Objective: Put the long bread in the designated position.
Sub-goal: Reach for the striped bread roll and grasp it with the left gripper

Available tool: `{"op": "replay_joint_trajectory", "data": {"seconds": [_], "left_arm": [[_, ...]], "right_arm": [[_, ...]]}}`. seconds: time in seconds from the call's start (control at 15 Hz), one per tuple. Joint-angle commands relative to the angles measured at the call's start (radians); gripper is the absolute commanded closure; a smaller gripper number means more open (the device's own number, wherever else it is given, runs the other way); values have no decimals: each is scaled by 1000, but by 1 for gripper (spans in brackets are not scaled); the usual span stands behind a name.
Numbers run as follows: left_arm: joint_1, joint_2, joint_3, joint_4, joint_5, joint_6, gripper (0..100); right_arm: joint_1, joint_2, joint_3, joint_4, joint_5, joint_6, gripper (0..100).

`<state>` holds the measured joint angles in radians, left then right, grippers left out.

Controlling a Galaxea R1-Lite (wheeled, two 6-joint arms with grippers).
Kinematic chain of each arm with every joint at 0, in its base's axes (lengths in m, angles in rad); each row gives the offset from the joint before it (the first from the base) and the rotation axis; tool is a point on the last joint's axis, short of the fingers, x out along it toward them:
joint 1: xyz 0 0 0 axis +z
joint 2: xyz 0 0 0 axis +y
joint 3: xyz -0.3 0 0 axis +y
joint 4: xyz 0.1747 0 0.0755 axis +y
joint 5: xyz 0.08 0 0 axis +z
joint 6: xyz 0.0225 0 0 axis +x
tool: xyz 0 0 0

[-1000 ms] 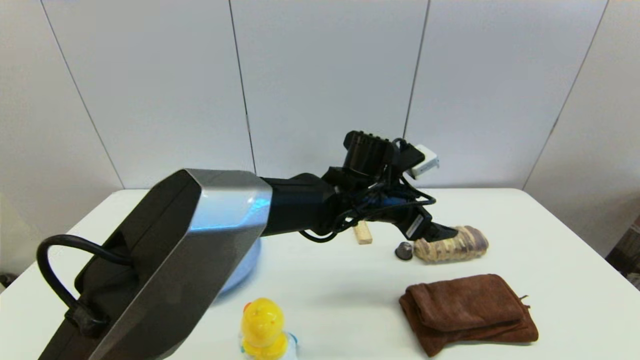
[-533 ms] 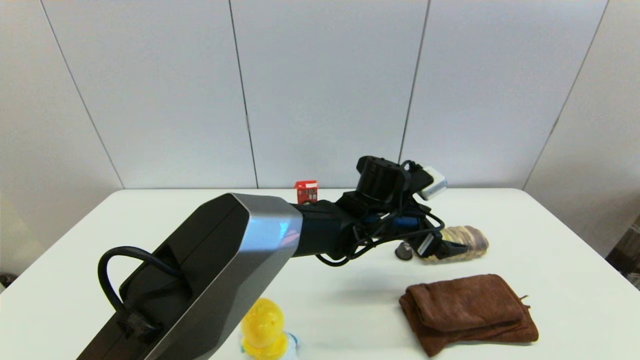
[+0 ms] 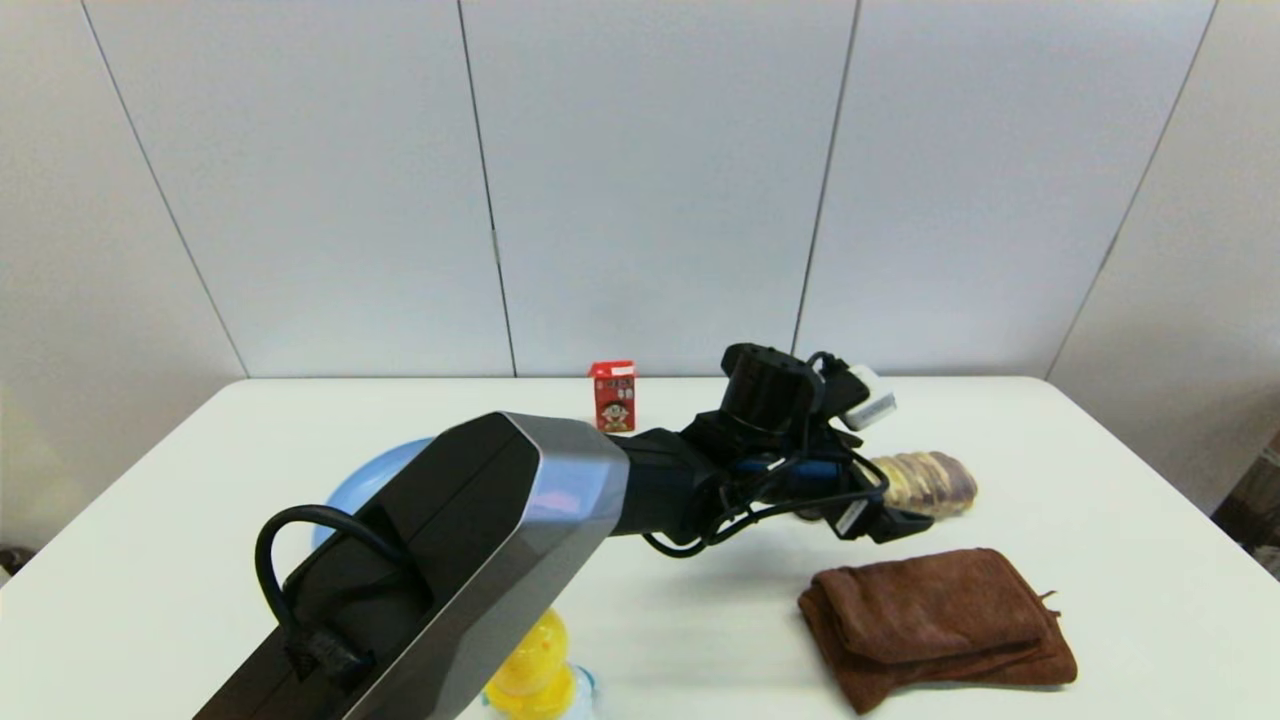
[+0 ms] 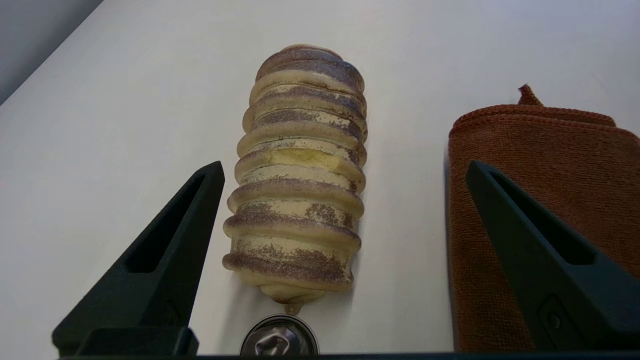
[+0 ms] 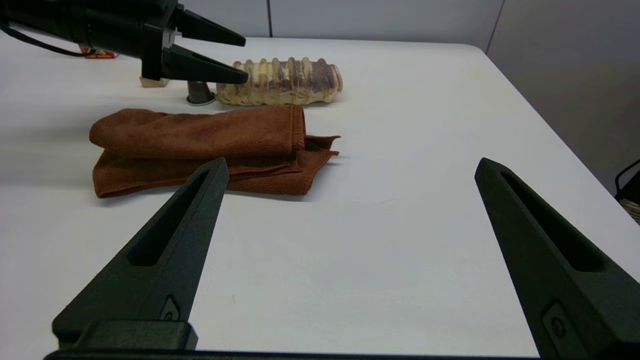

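Left end effector, fingers spread wide, straddles the near end of the long bread lying on the white worktop; right end effector hangs equally spread.

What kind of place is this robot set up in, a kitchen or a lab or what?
Probably a lab or test room rather than a kitchen. A bare white table stands against plain grey wall panels, and on it lie unrelated props: a long bread, a folded brown towel, a yellow duck toy and a small red carton.
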<state>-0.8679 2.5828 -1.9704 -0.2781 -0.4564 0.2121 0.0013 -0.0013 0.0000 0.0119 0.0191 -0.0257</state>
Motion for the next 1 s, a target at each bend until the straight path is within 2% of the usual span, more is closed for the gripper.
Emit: {"op": "replay_joint_trajectory", "data": {"seconds": [0.07,0.4,0.67,1.0], "left_arm": [[3,0,-1,-10,-1,4,0],[3,0,-2,-10,4,1,0],[3,-1,-4,-10,67,-5,0],[1,4,-4,-1,71,-16,0]], "right_arm": [[0,1,0,0,1,0,0],[0,1,0,0,1,0,0],[0,1,0,0,1,0,0],[0,1,0,0,1,0,0]]}}
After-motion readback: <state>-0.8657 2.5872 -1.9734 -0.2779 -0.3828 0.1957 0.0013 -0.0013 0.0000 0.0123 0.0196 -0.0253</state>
